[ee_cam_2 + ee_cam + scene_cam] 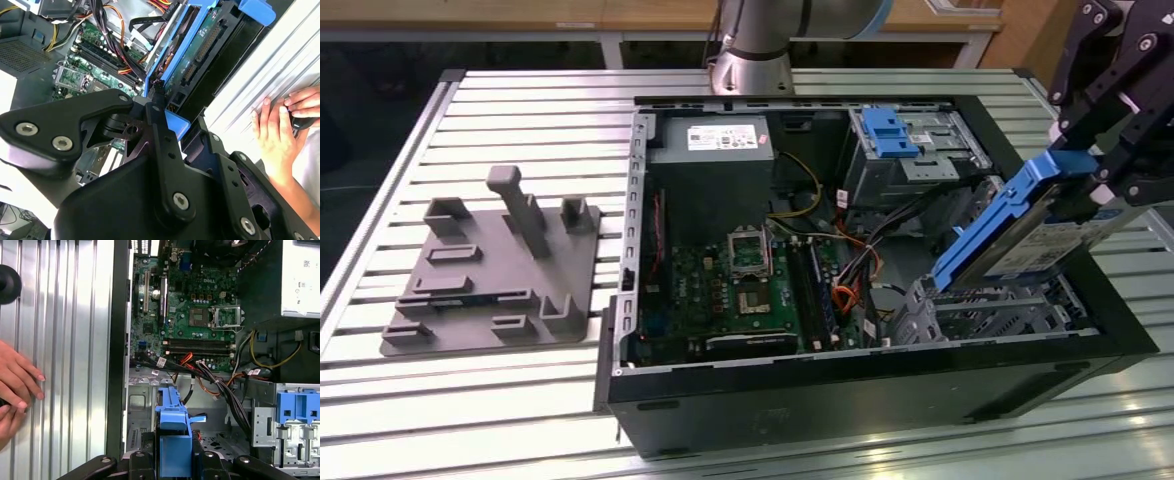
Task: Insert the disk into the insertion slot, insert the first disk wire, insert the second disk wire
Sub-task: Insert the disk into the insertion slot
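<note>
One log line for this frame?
end effector: shut on disk | disk: tilted, lower end at slot, not seated | hands: on table beside case

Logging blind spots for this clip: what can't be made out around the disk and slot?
Exterior view: the claw, gripping the disk, is cut off by the right edge.
Exterior view: the disk's lower end hides the mouth of the insertion slot; entry depth unclear.
First wrist view: overlapping cables; disk wires cannot be singled out.

A grey moulded fixture (487,275) is set on the slatted tabletop (520,100), at the exterior view's left of an open black computer case (854,405). Inside it, a green motherboard (720,290), a power supply (707,165) and cables (847,272) are seen.
</note>
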Robot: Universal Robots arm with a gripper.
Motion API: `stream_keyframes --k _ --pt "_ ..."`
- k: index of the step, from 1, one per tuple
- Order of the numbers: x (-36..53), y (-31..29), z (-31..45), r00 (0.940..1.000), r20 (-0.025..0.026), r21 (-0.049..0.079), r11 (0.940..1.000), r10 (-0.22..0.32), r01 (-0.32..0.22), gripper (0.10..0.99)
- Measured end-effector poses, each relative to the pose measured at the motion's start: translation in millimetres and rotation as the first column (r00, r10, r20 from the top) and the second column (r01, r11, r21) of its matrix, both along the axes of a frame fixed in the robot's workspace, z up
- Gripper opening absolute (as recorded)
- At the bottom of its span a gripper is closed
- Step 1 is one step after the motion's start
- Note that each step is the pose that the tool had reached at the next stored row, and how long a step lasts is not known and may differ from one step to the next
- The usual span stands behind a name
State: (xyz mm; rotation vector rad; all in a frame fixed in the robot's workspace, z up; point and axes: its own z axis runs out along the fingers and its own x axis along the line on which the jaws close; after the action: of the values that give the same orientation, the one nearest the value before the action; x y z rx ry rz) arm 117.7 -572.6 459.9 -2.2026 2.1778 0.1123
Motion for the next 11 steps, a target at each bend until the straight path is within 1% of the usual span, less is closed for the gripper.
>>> stream_keyframes --k 11 --pt "0.0 0.0 -5.2 1.0000 0.0000 0.000 1.0000 0.000 0.000 0.365"
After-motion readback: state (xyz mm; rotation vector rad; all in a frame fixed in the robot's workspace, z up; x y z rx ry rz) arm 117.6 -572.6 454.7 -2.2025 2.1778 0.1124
